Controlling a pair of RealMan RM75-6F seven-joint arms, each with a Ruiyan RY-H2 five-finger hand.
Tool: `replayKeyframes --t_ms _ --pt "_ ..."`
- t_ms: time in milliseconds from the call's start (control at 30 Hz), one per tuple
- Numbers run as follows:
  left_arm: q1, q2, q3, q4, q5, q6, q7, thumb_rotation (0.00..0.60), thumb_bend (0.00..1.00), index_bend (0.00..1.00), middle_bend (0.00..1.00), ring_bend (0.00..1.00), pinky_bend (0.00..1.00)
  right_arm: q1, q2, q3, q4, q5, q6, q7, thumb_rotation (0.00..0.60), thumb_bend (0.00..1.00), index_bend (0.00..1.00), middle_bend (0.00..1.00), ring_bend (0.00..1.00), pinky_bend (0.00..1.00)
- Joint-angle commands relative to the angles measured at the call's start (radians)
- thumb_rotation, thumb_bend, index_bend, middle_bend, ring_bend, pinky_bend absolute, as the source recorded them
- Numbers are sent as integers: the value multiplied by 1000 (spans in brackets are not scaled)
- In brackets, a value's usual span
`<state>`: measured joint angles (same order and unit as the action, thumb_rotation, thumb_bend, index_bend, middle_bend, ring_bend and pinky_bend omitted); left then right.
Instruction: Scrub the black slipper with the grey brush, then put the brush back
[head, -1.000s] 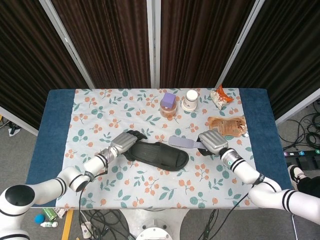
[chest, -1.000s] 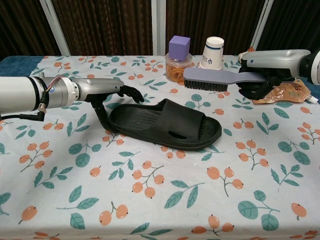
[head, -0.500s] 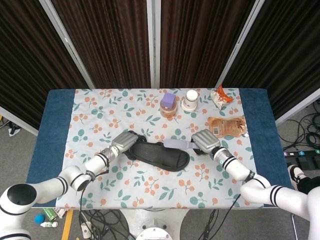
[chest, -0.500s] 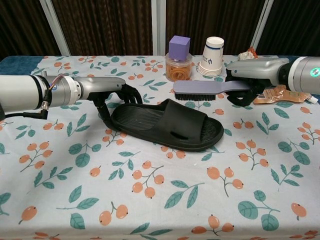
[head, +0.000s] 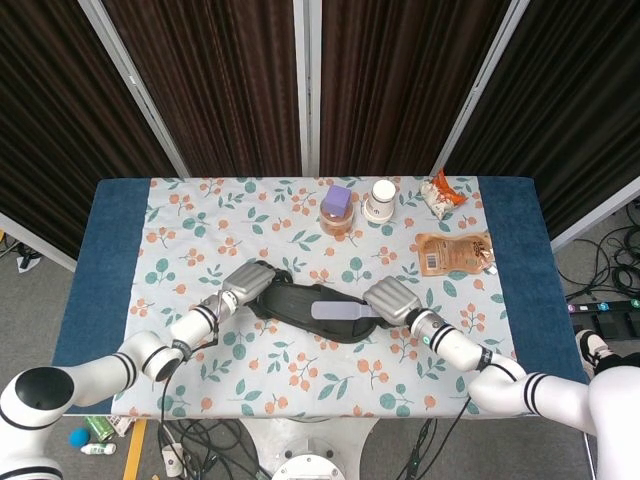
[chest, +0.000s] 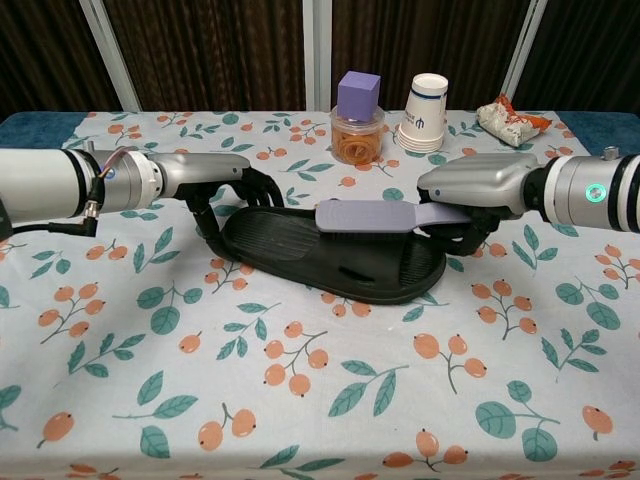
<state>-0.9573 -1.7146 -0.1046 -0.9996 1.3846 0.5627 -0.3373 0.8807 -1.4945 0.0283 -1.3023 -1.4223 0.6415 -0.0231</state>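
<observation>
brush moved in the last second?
Yes. The brush, held by the right robot hand, went left and down, from beside the paper cup to over the slipper.

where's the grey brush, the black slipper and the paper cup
grey brush (chest: 372, 215), chest view, on its flat back.
black slipper (chest: 290, 262), chest view, on the floral cloth.
paper cup (chest: 426, 107), chest view, on its side wall.

Dark pleated curtains (head: 220, 80) with pale metal posts (head: 308, 85) behind, floral-clothed counter (head: 250, 380) edged in blue, grey floor (head: 40, 300), loose cables (head: 610, 265).
</observation>
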Motion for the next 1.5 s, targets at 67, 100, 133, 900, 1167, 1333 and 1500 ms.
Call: replayKeyframes --t_ms 67,100,133,900,1167,1333,1500 --pt "0 -2 1 2 -3 0 3 600 230 385 450 277 191 -16 52 -41 -56 -61 28 39 600 830 1000 1000 1000 1000" --pt "-1 -2 2 2 -3 0 4 600 230 385 450 277 191 -20 61 -43 -64 -70 40 50 600 830 1000 1000 1000 1000" --pt "0 -2 2 1 -4 1 4 600 230 385 450 277 191 -25 68 -42 -68 -77 57 64 600 830 1000 1000 1000 1000" --pt "-7 9 2 -14 -21 -1 29 600 231 384 450 277 191 -19 15 -64 26 -127 85 179 600 829 1000 1000 1000 1000" --pt "-6 14 1 -24 -23 5 40 600 231 385 450 277 191 -42 36 -25 50 -109 162 230 600 829 1000 1000 1000 1000" --pt "-9 16 -1 -28 -26 4 46 600 231 385 450 277 191 -13 -28 15 153 -48 100 212 600 828 1000 1000 1000 1000" --pt "-9 16 -1 -26 -30 1 48 600 231 385 450 277 191 2 -83 -4 195 -62 65 211 600 828 1000 1000 1000 1000"
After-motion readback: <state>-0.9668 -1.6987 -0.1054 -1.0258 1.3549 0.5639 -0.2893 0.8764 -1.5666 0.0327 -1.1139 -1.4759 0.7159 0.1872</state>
